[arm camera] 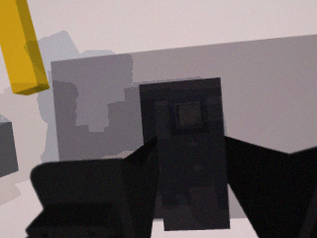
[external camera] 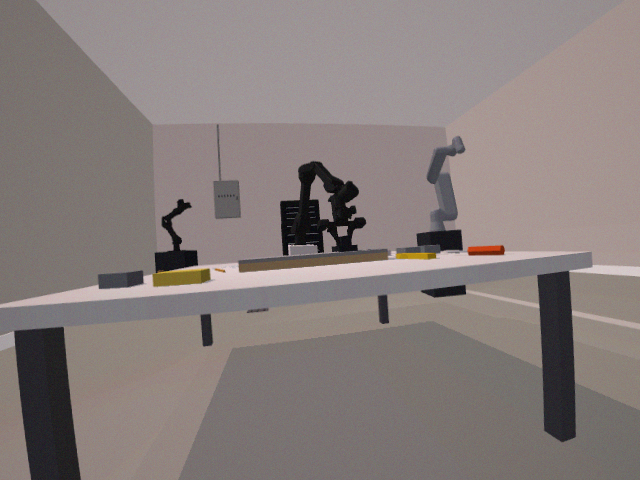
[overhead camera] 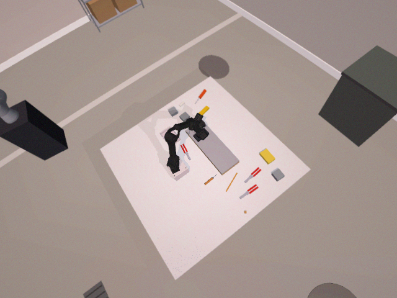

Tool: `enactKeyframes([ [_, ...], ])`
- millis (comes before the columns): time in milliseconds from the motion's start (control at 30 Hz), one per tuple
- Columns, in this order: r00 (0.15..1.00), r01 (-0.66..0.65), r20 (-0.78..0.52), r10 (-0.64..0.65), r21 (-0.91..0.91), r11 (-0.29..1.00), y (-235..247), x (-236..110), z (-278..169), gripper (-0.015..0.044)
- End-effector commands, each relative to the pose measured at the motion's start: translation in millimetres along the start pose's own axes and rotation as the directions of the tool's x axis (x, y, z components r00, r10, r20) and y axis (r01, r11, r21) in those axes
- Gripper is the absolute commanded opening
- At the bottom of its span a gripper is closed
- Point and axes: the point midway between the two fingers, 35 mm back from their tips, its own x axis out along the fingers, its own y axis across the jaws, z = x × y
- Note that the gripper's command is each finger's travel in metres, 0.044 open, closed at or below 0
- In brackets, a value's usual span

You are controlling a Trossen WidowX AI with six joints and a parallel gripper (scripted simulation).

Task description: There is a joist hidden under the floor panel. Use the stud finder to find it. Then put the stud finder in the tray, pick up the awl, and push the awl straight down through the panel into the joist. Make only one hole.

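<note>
My gripper [overhead camera: 201, 135] [external camera: 345, 242] [arm camera: 183, 140] is shut on the stud finder [arm camera: 185, 149], a dark flat rectangular box. Its small square indicator [arm camera: 189, 115] is dark. The stud finder sits just above the grey floor panel [overhead camera: 219, 149] [external camera: 310, 260] [arm camera: 272, 84], near the panel's far end close to a yellow block [overhead camera: 204, 110] [arm camera: 22, 50]. The tray [overhead camera: 161, 135] is a pale shallow box beside the arm's elbow. The awl [overhead camera: 209, 180], with an orange handle and a thin tip, lies on the table off the panel's near end.
A grey block [overhead camera: 184, 116] [arm camera: 5, 149] lies by the panel's far corner. Red-handled pliers [overhead camera: 186, 153] lie beside the arm's base. Two more pliers [overhead camera: 253, 174], a pencil [overhead camera: 231, 181], a yellow block [overhead camera: 267, 156] and a grey block [overhead camera: 277, 174] lie to the right.
</note>
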Motion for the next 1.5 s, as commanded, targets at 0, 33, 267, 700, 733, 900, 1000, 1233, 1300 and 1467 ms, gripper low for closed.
enactKeyframes([
  [0, 1.0, -0.004, -0.002, 0.004, -0.003, 1.0, 17, 0, 0, 0.0],
  [33, 1.0, -0.005, -0.002, 0.005, -0.003, 1.0, 21, 0, 0, 0.0],
  [267, 1.0, -0.007, -0.002, 0.007, -0.002, 1.0, 46, 0, 0, 0.0],
  [700, 1.0, -0.007, 0.0, 0.007, -0.003, 1.0, 70, -1, 0, 0.0],
  [733, 1.0, -0.007, 0.0, 0.007, -0.003, 1.0, 70, -1, 0, 0.0],
  [900, 1.0, -0.007, 0.0, 0.007, -0.003, 1.0, 70, -1, 0, 0.0],
  [1000, 1.0, -0.008, -0.002, 0.008, -0.001, 1.0, 69, 0, 0, 0.0],
  [1233, 1.0, -0.006, -0.002, 0.006, -0.002, 1.0, 44, 0, 0, 0.0],
  [1300, 1.0, -0.006, -0.002, 0.006, -0.002, 1.0, 36, 0, 0, 0.0],
  [1467, 1.0, -0.004, -0.002, 0.004, -0.003, 1.0, 18, 0, 0, 0.0],
])
